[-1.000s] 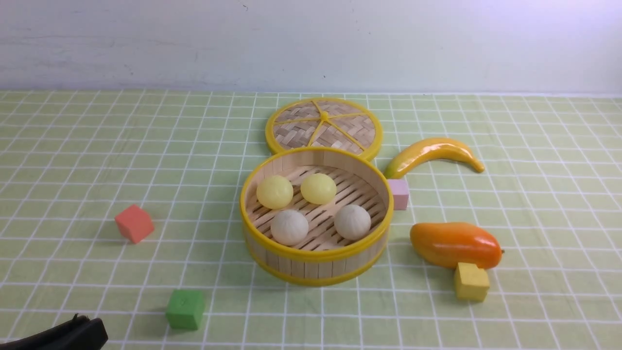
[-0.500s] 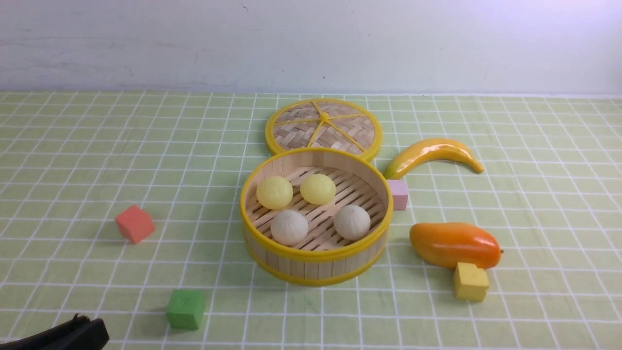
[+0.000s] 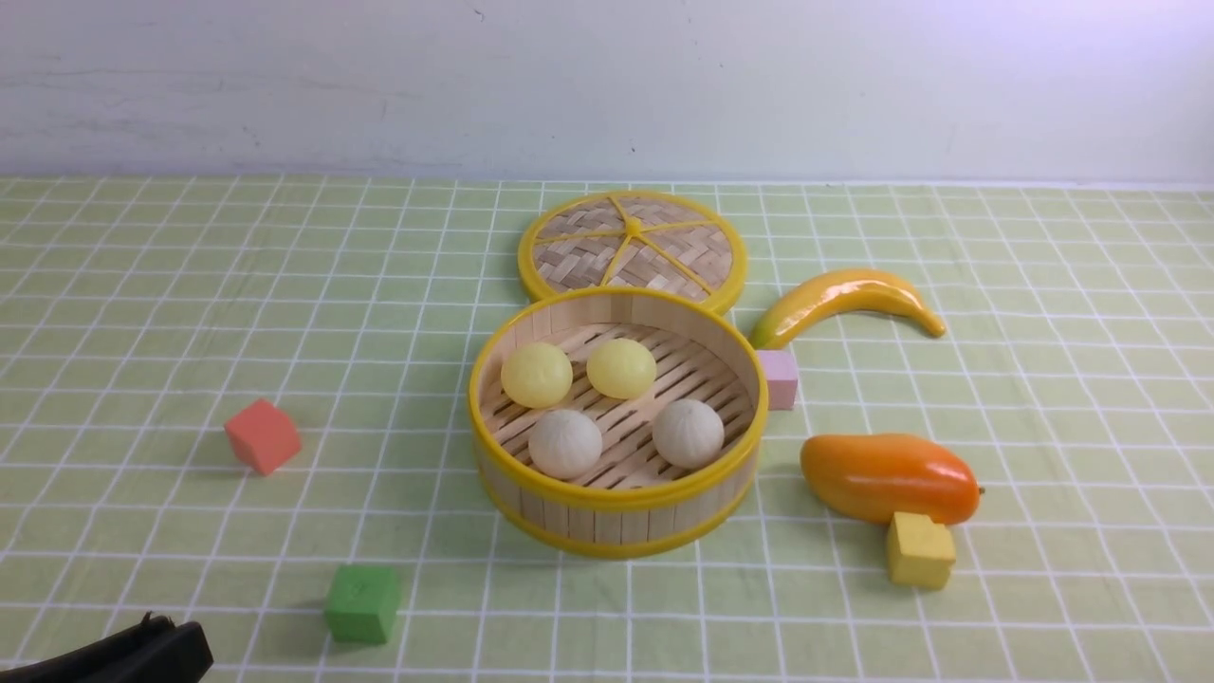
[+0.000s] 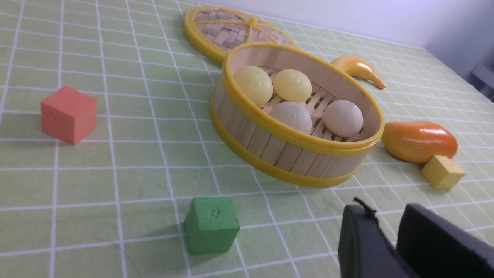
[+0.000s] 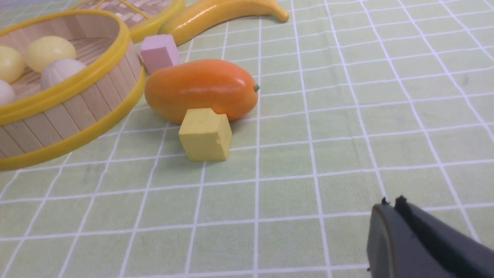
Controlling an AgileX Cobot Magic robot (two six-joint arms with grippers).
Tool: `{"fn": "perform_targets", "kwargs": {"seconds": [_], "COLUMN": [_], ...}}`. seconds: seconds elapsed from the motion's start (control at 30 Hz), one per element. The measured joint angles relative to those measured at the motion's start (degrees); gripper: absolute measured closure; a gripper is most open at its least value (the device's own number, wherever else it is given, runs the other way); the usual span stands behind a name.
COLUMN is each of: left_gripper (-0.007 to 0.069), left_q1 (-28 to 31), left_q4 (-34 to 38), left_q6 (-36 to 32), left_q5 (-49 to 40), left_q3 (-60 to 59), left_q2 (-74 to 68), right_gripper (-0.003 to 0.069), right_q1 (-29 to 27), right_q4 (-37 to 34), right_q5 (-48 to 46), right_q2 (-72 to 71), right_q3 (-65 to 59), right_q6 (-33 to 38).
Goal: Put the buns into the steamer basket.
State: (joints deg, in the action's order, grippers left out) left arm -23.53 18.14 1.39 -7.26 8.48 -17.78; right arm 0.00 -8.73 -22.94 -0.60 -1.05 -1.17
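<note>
With all four buns (image 3: 612, 403) inside the steamer basket (image 3: 616, 517), both empty end effectors, left (image 4: 386, 231) slightly parted, right (image 5: 391, 224) closed, risk only nudging it.

Four buns (image 3: 537, 375), four cubes (image 3: 263, 435), one basket (image 3: 616, 503)
</note>
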Motion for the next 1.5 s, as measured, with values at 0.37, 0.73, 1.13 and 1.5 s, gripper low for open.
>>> {"fn": "perform_targets", "kwargs": {"seconds": [0.37,0.73,1.13,1.5], "left_gripper": [0.0479,0.0473,0.0638,0.0638], "left_q1": [0.0,2.7,22.3,22.4], "left_q4": [0.0,-0.6,-2.0,-2.4], "left_q6": [0.0,-1.4,0.2,1.7], "left_q5": [0.0,5.1,-7.8,-15.0], "left_q3": [0.0,0.0,-6.9,-10.3], "left_q2": [0.0,0.9,18.4,18.4], "right_gripper": [0.0646,0.0636,0.0627,0.0619], "right_q1": [0.0,0.0,0.0,0.0], "right_q4": [-0.1,-0.2,-0.2,-0.2], "right_q5": [0.0,-0.1,-0.1,-0.1], "right_q2": [0.0,0.0,0.0,0.0], "right_q3": [0.0,0.0,0.0,0.0], "right_q6": [-0.1,-0.1,-0.1,-0.2]}}
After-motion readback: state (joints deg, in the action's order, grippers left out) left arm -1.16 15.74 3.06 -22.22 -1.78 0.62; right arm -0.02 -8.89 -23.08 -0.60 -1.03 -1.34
